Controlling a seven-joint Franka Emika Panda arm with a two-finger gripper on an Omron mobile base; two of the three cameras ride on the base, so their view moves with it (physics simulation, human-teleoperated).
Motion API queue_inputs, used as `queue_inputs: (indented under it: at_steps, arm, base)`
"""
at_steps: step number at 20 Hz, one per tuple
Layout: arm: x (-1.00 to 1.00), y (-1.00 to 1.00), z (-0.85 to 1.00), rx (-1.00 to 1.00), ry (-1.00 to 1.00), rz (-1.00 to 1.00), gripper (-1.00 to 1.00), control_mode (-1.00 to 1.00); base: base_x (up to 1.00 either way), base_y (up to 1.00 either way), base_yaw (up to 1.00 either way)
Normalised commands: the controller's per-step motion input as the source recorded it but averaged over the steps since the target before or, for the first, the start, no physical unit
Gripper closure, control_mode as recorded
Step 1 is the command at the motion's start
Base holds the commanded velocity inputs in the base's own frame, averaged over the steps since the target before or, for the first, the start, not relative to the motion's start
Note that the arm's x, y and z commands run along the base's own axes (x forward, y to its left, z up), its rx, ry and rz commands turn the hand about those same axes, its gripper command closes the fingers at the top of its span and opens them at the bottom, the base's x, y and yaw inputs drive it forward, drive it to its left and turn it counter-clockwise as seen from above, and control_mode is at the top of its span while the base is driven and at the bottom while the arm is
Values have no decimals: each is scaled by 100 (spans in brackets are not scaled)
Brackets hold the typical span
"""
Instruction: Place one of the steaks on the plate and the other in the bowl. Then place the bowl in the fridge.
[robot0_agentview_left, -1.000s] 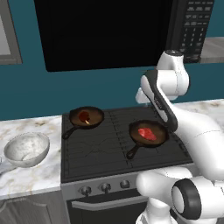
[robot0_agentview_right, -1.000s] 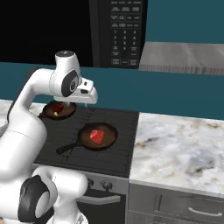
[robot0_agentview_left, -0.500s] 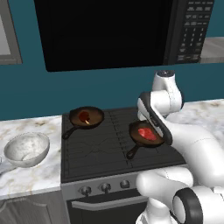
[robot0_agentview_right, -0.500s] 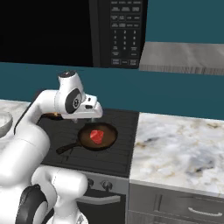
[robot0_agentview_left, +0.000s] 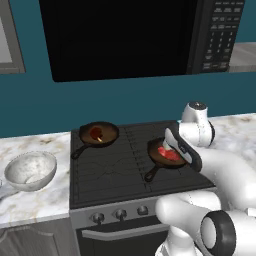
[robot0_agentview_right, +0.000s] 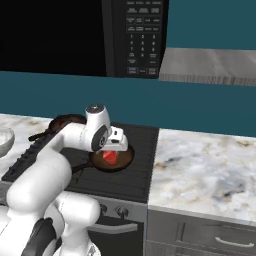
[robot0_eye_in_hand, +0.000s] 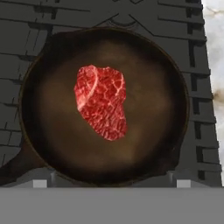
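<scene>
hand (robot0_eye_in_hand: 111, 183): wide open, holding nothing, above the near skillet (robot0_eye_in_hand: 175, 109)
red steak (robot0_eye_in_hand: 102, 107): lying at that skillet's centre
dark steak (robot0_agentview_left: 96, 133): in far skillet (robot0_agentview_left: 107, 129), at 10 o'clock
bowl (robot0_agentview_left: 30, 170): on the table (robot0_agentview_left: 30, 205), at 9 o'clock of the stove (robot0_agentview_left: 120, 165)

A teal wall (robot0_agentview_left: 125, 100) rises behind the gripper (robot0_agentview_right: 116, 145), a black microwave (robot0_agentview_left: 125, 37) above it; marble tabletop (robot0_agentview_right: 200, 170) flanks the black stove (robot0_agentview_left: 125, 170) beneath.

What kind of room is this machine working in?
It looks like a home kitchen, computer-rendered. A black stove with knobs sits between marble counters, a microwave hangs above it, and two skillets hold steaks. A white bowl stands beside the stove.
</scene>
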Motion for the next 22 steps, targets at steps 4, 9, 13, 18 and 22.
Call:
queue_inputs:
  at_steps: [4, 9, 13, 18, 22]
  arm:
    - [30, 0, -34, 3, 1, 8, -100, -100]
    - [40, 0, -32, 0, 3, 5, -100, -100]
    - [24, 0, -33, 0, 0, 0, -100, -100]
    - [3, 3, -27, 0, 5, 1, -100, -100]
    - [0, 4, -15, 0, 0, 3, -100, -100]
  base:
    - [0, 0, 0]
    - [0, 0, 0]
    - [0, 0, 0]
    - [0, 0, 0]
    - [0, 0, 0]
